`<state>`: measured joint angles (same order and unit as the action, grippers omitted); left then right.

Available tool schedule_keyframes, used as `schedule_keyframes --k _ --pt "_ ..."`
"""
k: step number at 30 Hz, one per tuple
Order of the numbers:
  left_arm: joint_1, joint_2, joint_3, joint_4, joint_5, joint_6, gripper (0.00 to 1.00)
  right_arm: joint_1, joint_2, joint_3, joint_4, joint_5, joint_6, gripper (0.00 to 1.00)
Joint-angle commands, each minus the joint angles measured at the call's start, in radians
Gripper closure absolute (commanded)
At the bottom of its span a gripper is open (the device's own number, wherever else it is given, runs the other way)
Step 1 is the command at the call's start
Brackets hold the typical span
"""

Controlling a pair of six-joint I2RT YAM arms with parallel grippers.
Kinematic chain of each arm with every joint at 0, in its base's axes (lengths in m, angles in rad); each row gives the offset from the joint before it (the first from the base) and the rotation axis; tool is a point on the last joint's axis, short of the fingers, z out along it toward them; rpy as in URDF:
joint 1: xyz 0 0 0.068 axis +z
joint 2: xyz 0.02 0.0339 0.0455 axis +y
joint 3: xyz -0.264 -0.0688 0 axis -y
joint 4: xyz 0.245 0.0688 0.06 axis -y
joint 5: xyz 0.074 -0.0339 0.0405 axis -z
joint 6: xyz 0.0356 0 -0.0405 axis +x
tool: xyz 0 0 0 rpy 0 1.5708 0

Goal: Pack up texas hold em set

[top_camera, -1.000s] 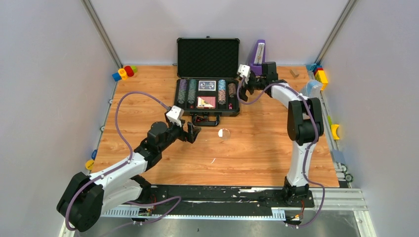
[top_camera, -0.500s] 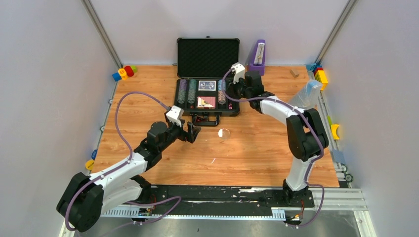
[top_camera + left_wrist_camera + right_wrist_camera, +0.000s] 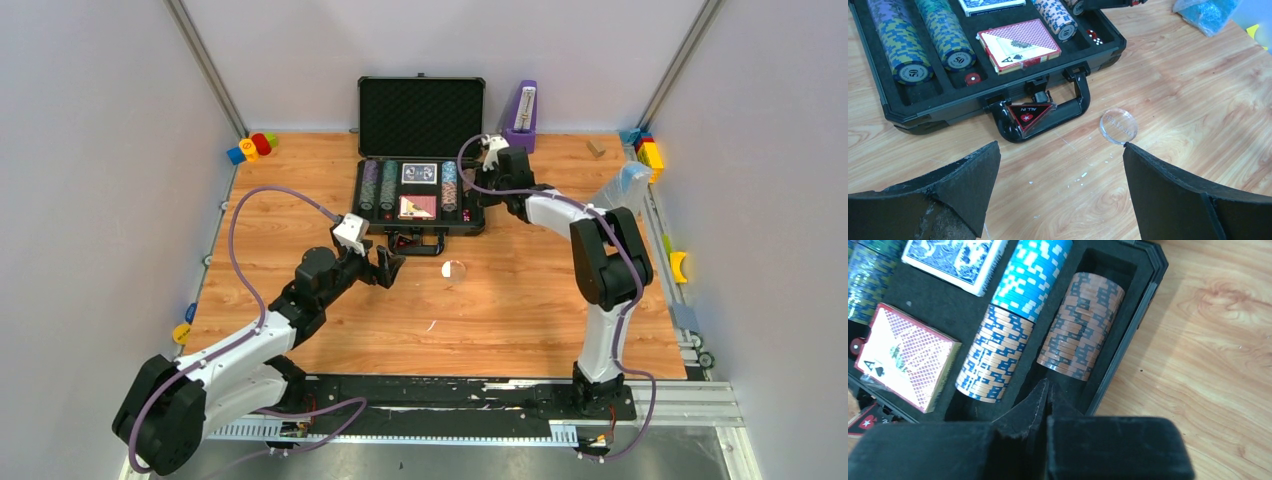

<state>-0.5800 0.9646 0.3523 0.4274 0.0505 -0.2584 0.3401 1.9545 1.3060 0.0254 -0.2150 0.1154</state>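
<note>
Swung in over the open black rectangular briefcase [image 3: 420, 118], the right gripper [image 3: 1047, 390] had shut empty — fingers together — beside the brown striped chip stack [image 3: 1080, 325] in its rightmost slot. Left gripper [image 3: 1059, 149] stayed spread wide.

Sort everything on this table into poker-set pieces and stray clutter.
Poker set: black briefcase, chip stacks, red card deck, blue card deck, red triangular "ALL IN" marker, probably the clear disc.
Clutter: purple metronome, clear plastic bag, coloured toy blocks.
</note>
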Motion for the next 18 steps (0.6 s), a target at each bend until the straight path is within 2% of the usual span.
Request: schedule_keyframes --k 1,18 --pt "0.002 -0.017 0.029 0.022 -0.009 0.025 0.00 0.007 0.033 0.058 0.002 0.027 0.025 1.00" --pt "0.002 0.014 0.034 0.032 -0.009 0.030 0.00 0.002 0.146 0.215 -0.002 0.129 0.011 1.00"
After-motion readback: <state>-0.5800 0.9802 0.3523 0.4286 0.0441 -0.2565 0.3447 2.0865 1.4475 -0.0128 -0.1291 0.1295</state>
